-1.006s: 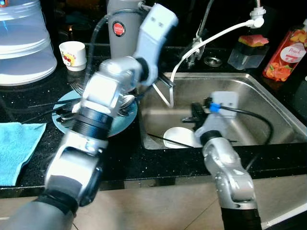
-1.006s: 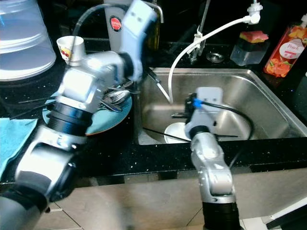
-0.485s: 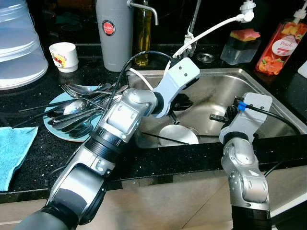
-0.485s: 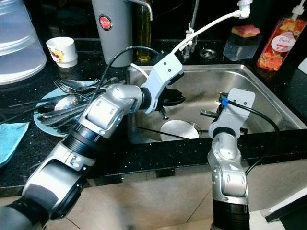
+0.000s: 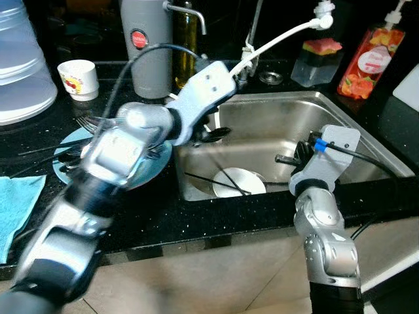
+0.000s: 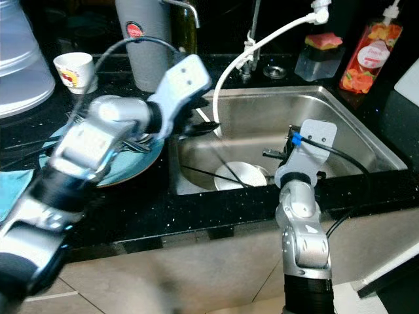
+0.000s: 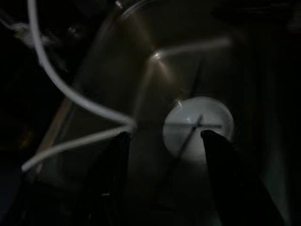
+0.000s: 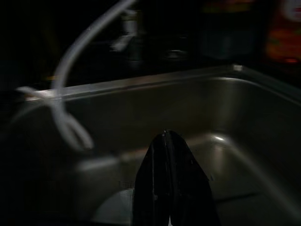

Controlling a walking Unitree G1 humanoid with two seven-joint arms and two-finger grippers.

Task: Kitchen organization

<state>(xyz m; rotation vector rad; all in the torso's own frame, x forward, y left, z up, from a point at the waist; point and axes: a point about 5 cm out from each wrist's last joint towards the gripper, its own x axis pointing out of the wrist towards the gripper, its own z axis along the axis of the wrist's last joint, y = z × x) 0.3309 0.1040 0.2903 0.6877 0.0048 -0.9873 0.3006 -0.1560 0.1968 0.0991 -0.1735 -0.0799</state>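
A small white dish (image 5: 239, 183) lies on the sink floor with black chopsticks (image 5: 208, 179) across it. On the counter to the left, a blue plate (image 5: 154, 162) holds several spoons and forks (image 5: 88, 124). My left gripper (image 5: 219, 134) hovers over the sink's left side, blurred by motion. In the left wrist view its fingers (image 7: 117, 160) stand apart above the dish (image 7: 197, 127), with a black chopstick between them. My right gripper (image 5: 288, 159) hangs over the front right of the sink, shut and holding nothing (image 8: 167, 160).
The steel sink (image 5: 288, 98) has a white hose (image 5: 275, 42) arching over it. A grey thermos (image 5: 141, 39), a cup (image 5: 77, 77) and a clear container (image 5: 19, 72) stand behind the plate. A teal cloth (image 5: 16, 203) lies front left. A sponge holder (image 5: 314, 55) and an orange bottle (image 5: 363, 62) stand back right.
My left arm swung from the plate into the sink and has now drawn back toward the sink's left rim. The right gripper has stayed shut over the sink. The camera has shifted slightly.
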